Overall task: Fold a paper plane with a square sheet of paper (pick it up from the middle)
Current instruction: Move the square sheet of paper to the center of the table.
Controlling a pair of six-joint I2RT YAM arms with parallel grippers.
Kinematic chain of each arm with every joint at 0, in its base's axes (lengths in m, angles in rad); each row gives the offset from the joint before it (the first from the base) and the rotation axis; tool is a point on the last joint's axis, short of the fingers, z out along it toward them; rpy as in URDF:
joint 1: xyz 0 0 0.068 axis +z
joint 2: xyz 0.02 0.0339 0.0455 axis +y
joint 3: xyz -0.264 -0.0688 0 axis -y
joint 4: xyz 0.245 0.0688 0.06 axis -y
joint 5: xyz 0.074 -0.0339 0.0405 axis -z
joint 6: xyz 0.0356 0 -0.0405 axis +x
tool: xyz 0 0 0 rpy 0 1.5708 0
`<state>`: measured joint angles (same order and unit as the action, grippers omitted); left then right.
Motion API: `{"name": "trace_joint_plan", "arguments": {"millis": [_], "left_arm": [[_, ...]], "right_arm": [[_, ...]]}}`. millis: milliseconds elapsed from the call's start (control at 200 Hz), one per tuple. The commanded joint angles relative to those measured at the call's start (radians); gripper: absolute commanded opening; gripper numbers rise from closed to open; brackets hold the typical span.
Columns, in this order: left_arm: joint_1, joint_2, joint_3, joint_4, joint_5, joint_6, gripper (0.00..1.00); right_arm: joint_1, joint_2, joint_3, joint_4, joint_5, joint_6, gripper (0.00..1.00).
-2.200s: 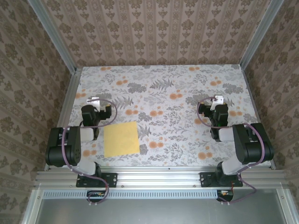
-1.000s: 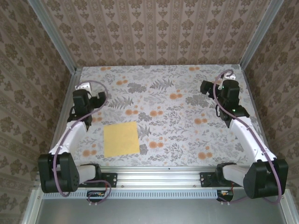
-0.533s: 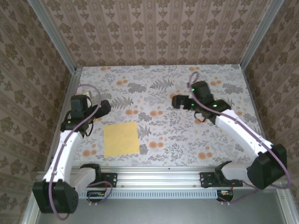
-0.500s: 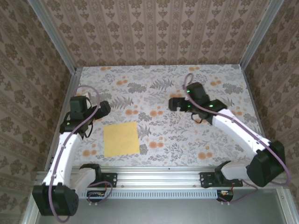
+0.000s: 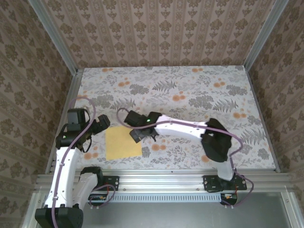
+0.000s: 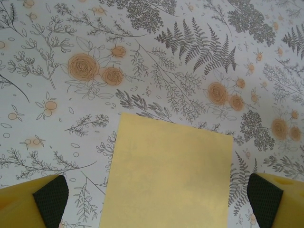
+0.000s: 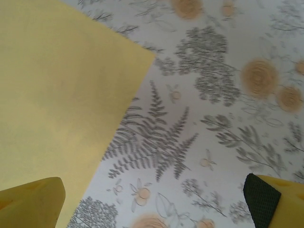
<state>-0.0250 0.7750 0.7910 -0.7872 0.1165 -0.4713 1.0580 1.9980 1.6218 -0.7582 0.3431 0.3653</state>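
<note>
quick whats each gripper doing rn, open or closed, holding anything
Left gripper: open, holding nothing, above the square sheet of paper.
Right gripper: open, holding nothing, straddling the sheet's edge.

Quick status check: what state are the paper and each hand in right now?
Sheet of paper: flat on the table, unfolded, not held.
Left hand: open, empty, near the sheet's far-left corner.
Right hand: open, empty, over the sheet's far-right corner.
</note>
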Motion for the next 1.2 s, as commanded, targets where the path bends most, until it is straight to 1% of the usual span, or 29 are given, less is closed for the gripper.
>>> {"name": "trace_joint_plan", "arguments": {"millis": [0, 240, 425, 615, 860, 980, 1070, 1195], "left_arm": [[0.013, -0.011, -0.013, -0.039, 0.032, -0.010, 1.00], [0.030, -0.011, -0.021, -0.029, 0.032, -0.012, 1.00], [0.037, -0.010, -0.028, -0.033, 0.009, -0.018, 1.00], [0.039, -0.002, -0.034, -0.023, 0.002, -0.016, 1.00], [0.039, -0.002, -0.029, -0.038, -0.014, -0.018, 1.00], [0.040, 0.000, -0.028, -0.040, -0.017, -0.018, 1.00], [0.040, -0.002, -0.028, -0.041, -0.037, -0.024, 1.00], [0.043, -0.007, -0.019, -0.062, -0.067, -0.030, 1.00]], "right_arm": [[0.017, 0.074, 0.089, -0.145, 0.058, -0.049, 1.00], [0.017, 0.182, 0.184, -0.189, 0.013, -0.072, 1.00], [0.017, 0.236, 0.209, -0.168, -0.032, -0.052, 1.00], [0.017, 0.283, 0.244, -0.166, -0.020, -0.055, 1.00], [0.017, 0.314, 0.229, -0.187, 0.025, -0.076, 1.00], [0.010, 0.308, 0.195, -0.199, 0.061, -0.087, 1.00], [-0.018, 0.288, 0.146, -0.192, 0.078, -0.102, 1.00], [-0.091, 0.229, 0.049, -0.175, 0.105, -0.131, 1.00]]}}
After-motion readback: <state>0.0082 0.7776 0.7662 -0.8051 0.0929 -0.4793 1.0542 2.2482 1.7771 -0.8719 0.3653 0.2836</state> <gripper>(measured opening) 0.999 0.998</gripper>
